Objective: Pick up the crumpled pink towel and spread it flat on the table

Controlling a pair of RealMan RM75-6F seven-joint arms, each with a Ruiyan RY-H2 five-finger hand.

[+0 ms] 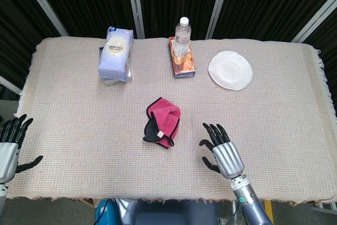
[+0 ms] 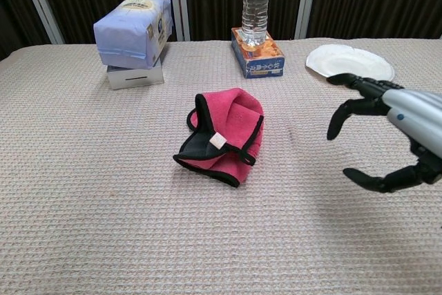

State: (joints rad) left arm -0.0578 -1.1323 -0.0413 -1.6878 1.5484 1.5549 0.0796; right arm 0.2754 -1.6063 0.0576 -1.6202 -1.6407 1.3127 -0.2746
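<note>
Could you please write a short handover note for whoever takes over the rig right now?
Right hand: open, fingers spread, holding nothing, just right of the towel.
Left hand: open, at the table's left edge.
Towel: crumpled in the middle of the table, untouched.
Done: nothing yet.
Left: pick up the towel and spread it flat.
</note>
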